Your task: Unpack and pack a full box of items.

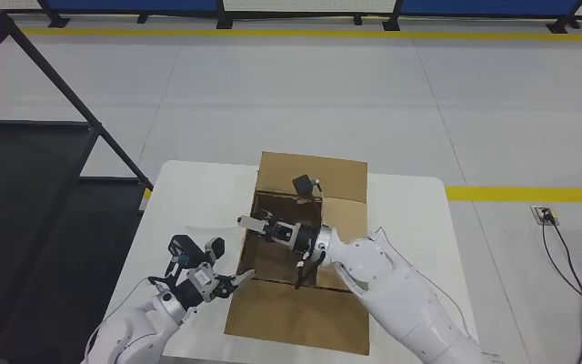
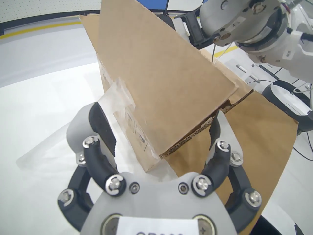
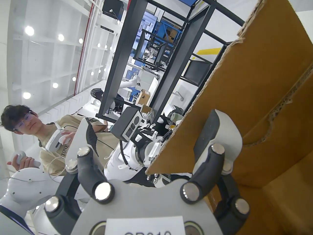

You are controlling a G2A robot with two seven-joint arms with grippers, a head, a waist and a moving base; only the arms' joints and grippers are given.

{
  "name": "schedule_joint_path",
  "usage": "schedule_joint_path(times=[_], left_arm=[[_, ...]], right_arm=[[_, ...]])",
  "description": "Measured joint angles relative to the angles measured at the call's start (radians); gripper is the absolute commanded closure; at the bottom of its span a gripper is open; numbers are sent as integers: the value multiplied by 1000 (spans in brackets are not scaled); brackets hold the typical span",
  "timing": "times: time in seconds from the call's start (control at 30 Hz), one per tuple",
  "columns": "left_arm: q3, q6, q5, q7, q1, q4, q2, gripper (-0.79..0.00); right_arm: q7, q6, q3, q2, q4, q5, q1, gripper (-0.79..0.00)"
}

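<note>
Cardboard box (image 1: 314, 173) sits open on white bench (image 1: 182, 209), its near corner right ahead of left claw (image 2: 157, 113), which is spread and pinching nothing. Right claw (image 3: 149, 118) spread too, raised side flap (image 3: 244, 86) edge between its fingers, contact unclear.

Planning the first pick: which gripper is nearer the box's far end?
Right. The right gripper hangs over the box; the left gripper sits at the box's near left corner.
</note>
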Motion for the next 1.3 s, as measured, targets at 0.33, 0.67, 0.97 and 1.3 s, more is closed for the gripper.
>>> schedule_joint_path(times=[0.33,0.67,0.97,1.3], left_arm=[[-26,16,-65,-4,-1,16,0,-785],[-97,30,-121,13,15,20,5,-785],[-178,5,-159,12,57,4,13,-785],[-201,12,-168,-1,52,30,16,-785]], right_arm=[[79,-79,12,-13,45,57,6,-785],[107,-112,75,0,7,43,-32,-785],[116,-127,185,33,-76,20,-120,-785],[126,-103,237,48,-117,1,-170,-785]])
